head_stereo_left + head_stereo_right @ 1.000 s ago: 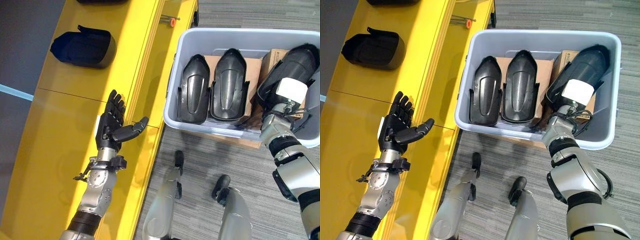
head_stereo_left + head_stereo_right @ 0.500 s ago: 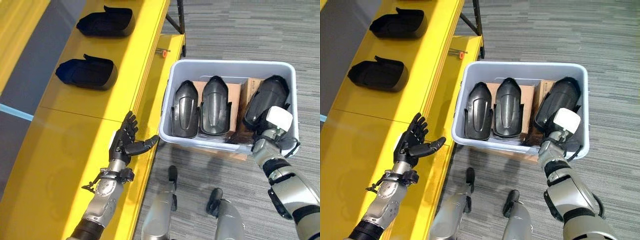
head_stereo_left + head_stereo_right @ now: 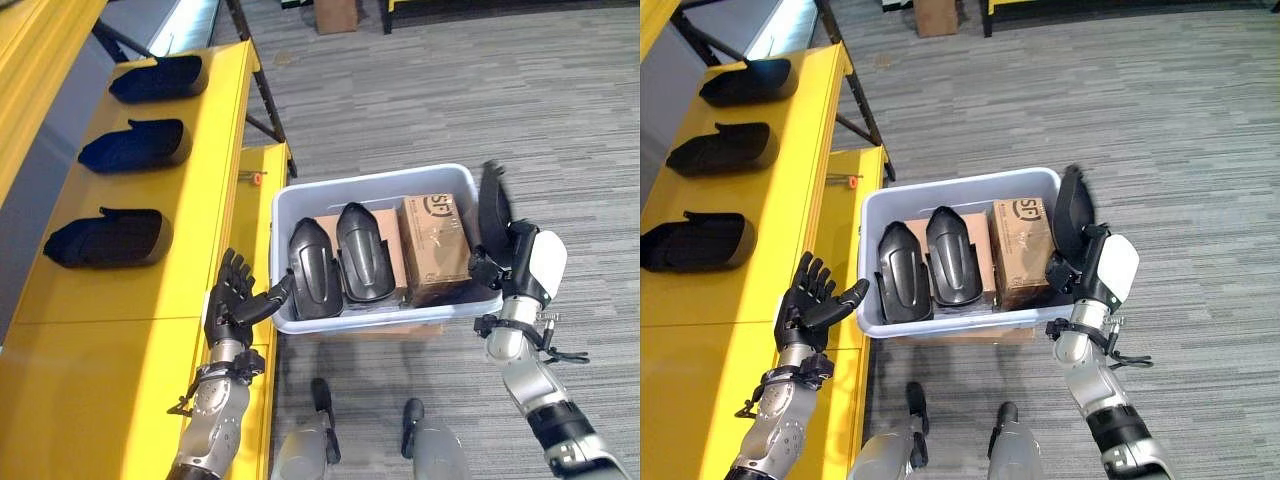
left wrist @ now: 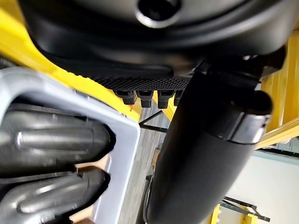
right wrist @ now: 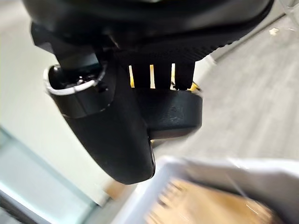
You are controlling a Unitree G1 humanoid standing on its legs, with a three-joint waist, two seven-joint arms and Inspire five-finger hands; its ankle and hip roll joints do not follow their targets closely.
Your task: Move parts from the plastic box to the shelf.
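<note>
The yellow shelf (image 3: 190, 270) is carrying three black parts (image 3: 105, 238) on the far side of the plastic box (image 3: 285, 215) from the lifted one. Two parts (image 3: 312, 280) and a cardboard carton (image 3: 433, 247) are sitting inside the box. The right hand (image 3: 1087, 268) is gripping one part (image 3: 1072, 213) upright beside the box; carrying it across to the shelf appears next. The left hand (image 3: 235, 305) is hovering spread and empty beside the box, possibly obstructing.
</note>
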